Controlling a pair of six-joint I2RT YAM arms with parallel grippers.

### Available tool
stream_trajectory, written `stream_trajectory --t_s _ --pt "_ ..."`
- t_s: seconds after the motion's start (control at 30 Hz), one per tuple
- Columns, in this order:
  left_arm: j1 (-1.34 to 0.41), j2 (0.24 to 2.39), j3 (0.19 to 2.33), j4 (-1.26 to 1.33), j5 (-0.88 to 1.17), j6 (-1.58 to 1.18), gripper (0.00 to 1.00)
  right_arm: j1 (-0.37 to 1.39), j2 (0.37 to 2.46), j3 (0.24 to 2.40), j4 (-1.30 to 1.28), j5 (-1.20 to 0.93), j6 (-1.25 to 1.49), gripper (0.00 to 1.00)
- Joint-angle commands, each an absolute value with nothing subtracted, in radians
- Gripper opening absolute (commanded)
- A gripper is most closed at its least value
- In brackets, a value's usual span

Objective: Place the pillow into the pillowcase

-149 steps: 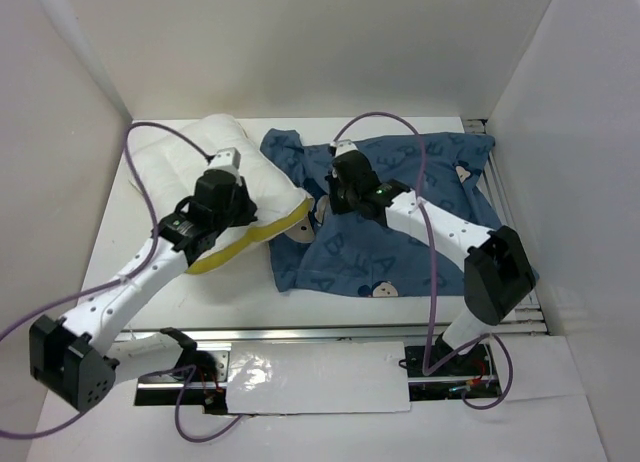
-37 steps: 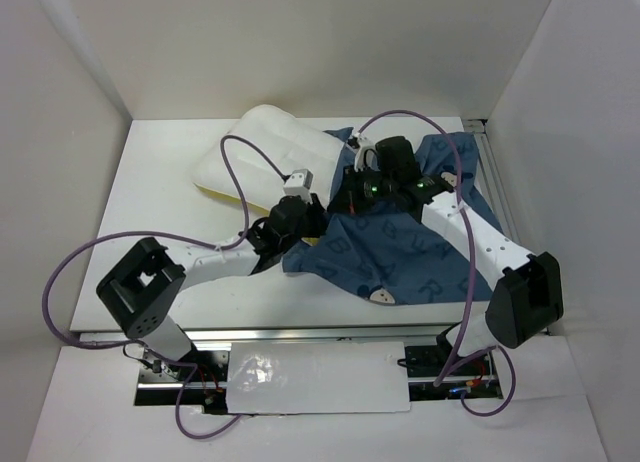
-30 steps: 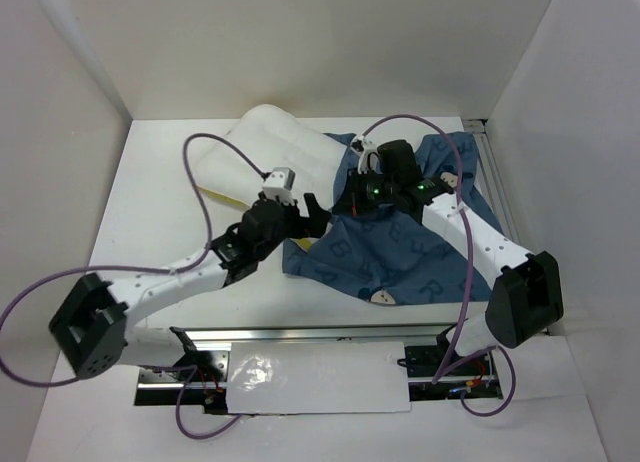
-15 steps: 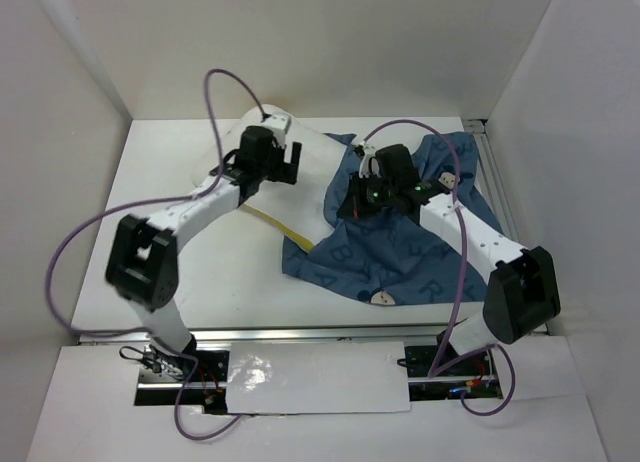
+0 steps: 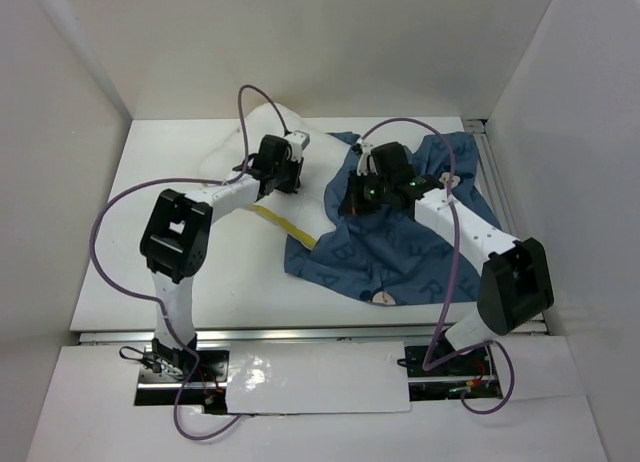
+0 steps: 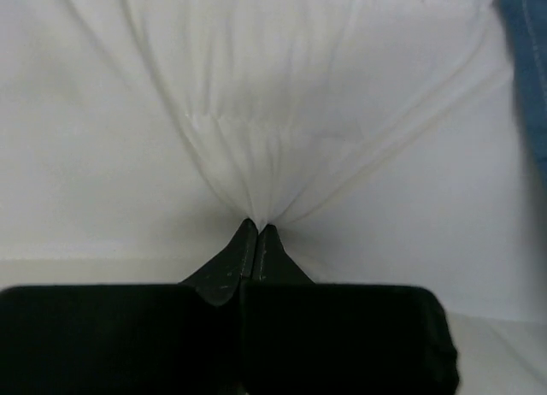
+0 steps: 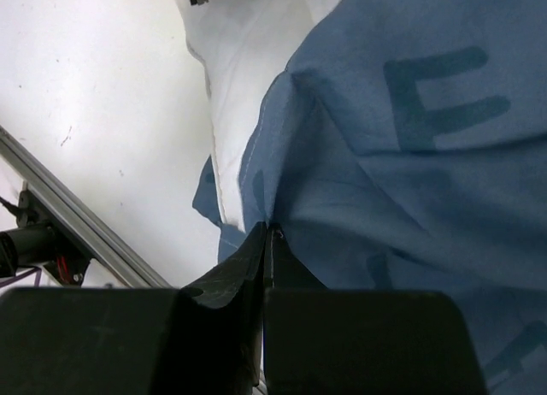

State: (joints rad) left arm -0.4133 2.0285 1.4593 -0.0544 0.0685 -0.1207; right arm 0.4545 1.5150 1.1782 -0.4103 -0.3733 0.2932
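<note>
Your L gripper [image 6: 256, 230] is clamped tight on a pinch of the pillow [image 6: 282, 87], fabric fanning from the tips. R gripper [image 7: 267, 231] is closed on the pillowcase [image 7: 410, 173] edge, pillow just beside.

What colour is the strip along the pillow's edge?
Yellow. The strip shows best in the top external view.

arms [image 5: 225, 194]: white links, black joints | cables [image 5: 95, 247]: purple loops | right wrist [image 5: 372, 191]: green lights
</note>
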Motion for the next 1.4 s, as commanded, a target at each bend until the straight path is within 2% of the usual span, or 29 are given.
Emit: stream_trajectory --t_s 0.0,0.07,0.13,0.17,0.3,0.57,0.73,0.77,0.83,0.87,0.9,1.0,1.03,1.13,1.17,1.2,1.23,1.27,1.37 --pt "-0.381 1.975 1.331 -0.037 0.150 -0.283 0.00 0.471 1.549 1.255 -0.408 -0.371 0.278 0.00" --pt "-0.344 1.835 1.267 0.011 0.120 -0.395 0.00 0.482 1.558 1.278 -0.393 -0.380 0.278 0.00" --pt "-0.344 1.769 1.278 -0.059 0.017 -0.471 0.00 0.502 1.559 1.291 -0.347 -0.380 0.302 0.00" --pt "-0.359 1.716 1.288 -0.098 -0.080 -0.538 0.00 0.512 1.569 1.292 -0.347 -0.380 0.313 0.00" --pt "-0.434 1.599 1.276 -0.176 -0.225 -0.668 0.00 0.555 1.606 1.359 -0.347 -0.359 0.325 0.00" --pt "-0.592 1.543 1.175 -0.141 -0.372 -0.978 0.00 0.659 1.641 1.370 -0.292 -0.411 0.362 0.00" --pt "-0.630 1.552 1.164 -0.132 -0.452 -0.959 0.00 0.672 1.641 1.361 -0.281 -0.402 0.371 0.00" --pt "-0.630 1.552 1.173 -0.141 -0.468 -0.950 0.00 0.672 1.641 1.361 -0.319 -0.376 0.371 0.07" --pt "-0.630 1.552 1.173 -0.172 -0.495 -0.960 0.00 0.672 1.618 1.361 -0.354 -0.322 0.350 0.35" --pt "-0.630 1.543 1.173 -0.172 -0.506 -0.948 0.00 0.681 1.599 1.361 -0.371 -0.271 0.330 0.60" --pt "-0.630 1.543 1.160 -0.163 -0.506 -0.948 0.00 0.681 1.583 1.350 -0.405 -0.240 0.330 0.70" --pt "-0.630 1.543 1.146 -0.137 -0.447 -0.864 0.00 0.690 1.504 1.301 -0.458 -0.105 0.318 0.87" --pt "-0.630 1.543 1.146 -0.137 -0.422 -0.835 0.17 0.690 1.481 1.287 -0.471 -0.069 0.318 0.90" --pt "-0.640 1.568 1.184 -0.199 -0.368 -0.700 0.46 0.699 1.387 1.232 -0.521 0.035 0.328 0.91" --pt "-0.650 1.553 1.184 -0.209 -0.368 -0.639 0.63 0.713 1.364 1.221 -0.538 0.050 0.328 0.91" --pt "-0.650 1.534 1.145 -0.196 -0.368 -0.600 0.73 0.713 1.315 1.212 -0.552 0.075 0.328 0.91" --pt "-0.650 1.478 1.122 -0.181 -0.368 -0.568 0.89 0.742 1.292 1.191 -0.561 0.086 0.328 0.91" --pt "-0.660 1.441 1.094 -0.129 -0.356 -0.528 0.97 0.753 1.266 1.181 -0.577 0.086 0.328 0.91" --pt "-0.660 1.274 0.973 -0.074 -0.241 -0.304 1.00 0.769 1.177 1.151 -0.607 0.080 0.328 0.91"
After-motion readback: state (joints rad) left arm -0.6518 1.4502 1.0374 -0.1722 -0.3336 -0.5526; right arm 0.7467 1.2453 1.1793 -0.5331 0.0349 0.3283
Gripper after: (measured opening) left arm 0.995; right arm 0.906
